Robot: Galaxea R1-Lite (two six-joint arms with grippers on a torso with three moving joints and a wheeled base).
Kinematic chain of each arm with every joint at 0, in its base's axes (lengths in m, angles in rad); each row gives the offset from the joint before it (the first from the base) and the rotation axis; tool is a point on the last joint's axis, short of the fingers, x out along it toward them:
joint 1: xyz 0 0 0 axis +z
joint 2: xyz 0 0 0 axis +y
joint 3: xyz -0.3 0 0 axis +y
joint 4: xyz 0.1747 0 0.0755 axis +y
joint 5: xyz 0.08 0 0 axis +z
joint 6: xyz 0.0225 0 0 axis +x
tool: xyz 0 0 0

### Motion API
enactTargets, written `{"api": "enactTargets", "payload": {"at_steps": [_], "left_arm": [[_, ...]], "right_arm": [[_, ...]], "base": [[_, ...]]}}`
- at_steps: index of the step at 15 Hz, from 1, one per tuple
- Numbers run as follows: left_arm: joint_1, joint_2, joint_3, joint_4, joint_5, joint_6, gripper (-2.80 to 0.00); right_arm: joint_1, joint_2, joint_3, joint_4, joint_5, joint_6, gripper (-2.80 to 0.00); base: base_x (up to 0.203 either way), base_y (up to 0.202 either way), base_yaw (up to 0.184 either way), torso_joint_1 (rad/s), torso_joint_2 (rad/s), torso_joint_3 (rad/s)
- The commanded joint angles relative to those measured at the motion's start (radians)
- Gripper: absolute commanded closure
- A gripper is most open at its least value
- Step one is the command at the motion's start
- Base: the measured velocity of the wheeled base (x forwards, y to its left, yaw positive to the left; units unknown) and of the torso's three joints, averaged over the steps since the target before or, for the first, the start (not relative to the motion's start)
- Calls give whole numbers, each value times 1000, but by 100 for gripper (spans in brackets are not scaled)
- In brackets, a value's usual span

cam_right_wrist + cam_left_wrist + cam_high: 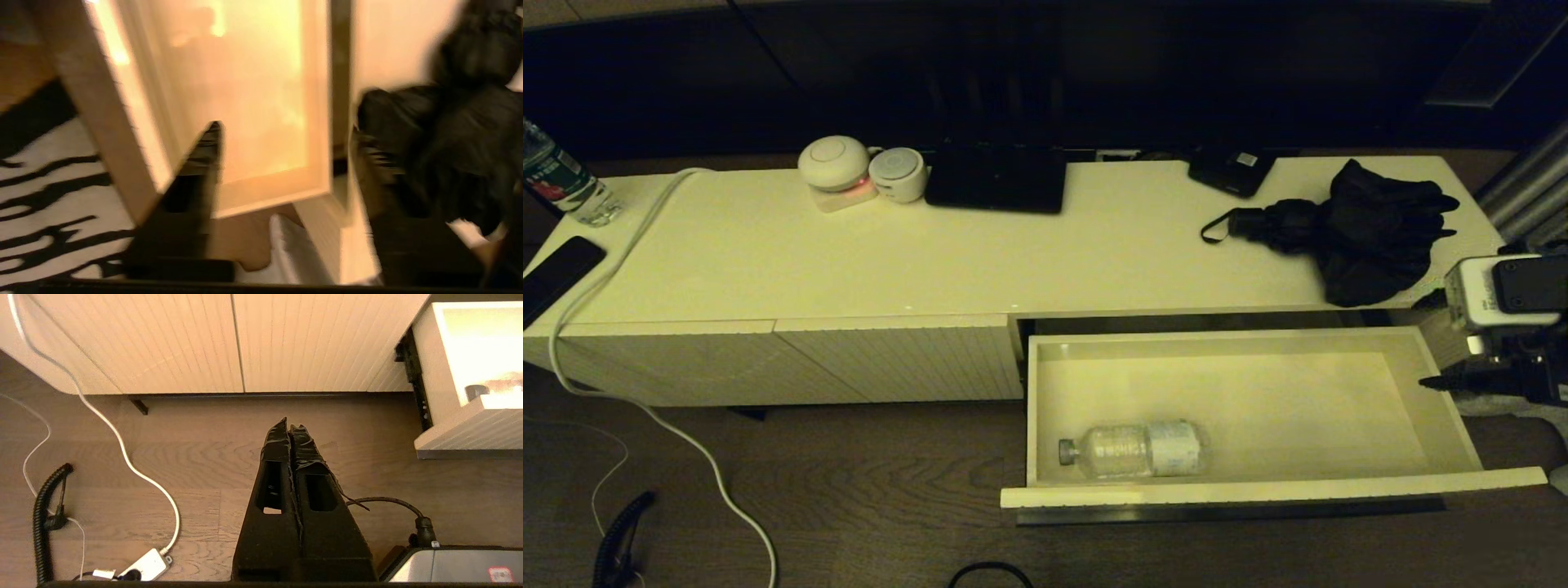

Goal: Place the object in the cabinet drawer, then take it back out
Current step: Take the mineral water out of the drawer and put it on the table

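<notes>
Right tool (282, 151) of mine hangs just off the right end of the pulled-out drawer (1445, 392), its two dark fingers (204, 163) spread apart with nothing between them. From my head I see only a finger tip poking toward the drawer's side wall and the white camera block on the wrist; the wrist view shows what the head cannot, the gap between the fingers, with the drawer's end wall and a striped rug (49, 204) on the floor below. That wrist view is smeared, so the bottle does not show in it.

From the head, the clear plastic bottle (1131, 449) lies on its side in the drawer's front left corner, cap pointing left, well apart from my right tool. The drawer front shows its dark handle strip along the lower edge. On the counter (1013, 253) above sits a folded black umbrella (1356, 229), which the right wrist view catches as a dark mass beside the drawer.

My left tool (291, 428) appears only in its own wrist view: fingers pressed together, empty, hanging over the wooden floor before the ribbed cabinet doors, with a white cable (122, 449) to one side.
</notes>
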State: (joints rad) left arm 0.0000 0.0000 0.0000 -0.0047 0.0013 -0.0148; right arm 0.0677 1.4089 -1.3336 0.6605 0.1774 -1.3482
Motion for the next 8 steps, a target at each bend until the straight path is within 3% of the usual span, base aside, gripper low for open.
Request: {"api": "enactTargets", "payload": {"at_steps": [1,8], "left_arm": [[0,-2,0,0,0,-1,0],[0,0,1,0,0,-1,0]], "right_arm": [[36,0,9,51,3,22,0],[180,124,-10,130,-14,193,0]], "base": [[0,0,0,0,0,0],[0,0,0,0,0,0]]}}
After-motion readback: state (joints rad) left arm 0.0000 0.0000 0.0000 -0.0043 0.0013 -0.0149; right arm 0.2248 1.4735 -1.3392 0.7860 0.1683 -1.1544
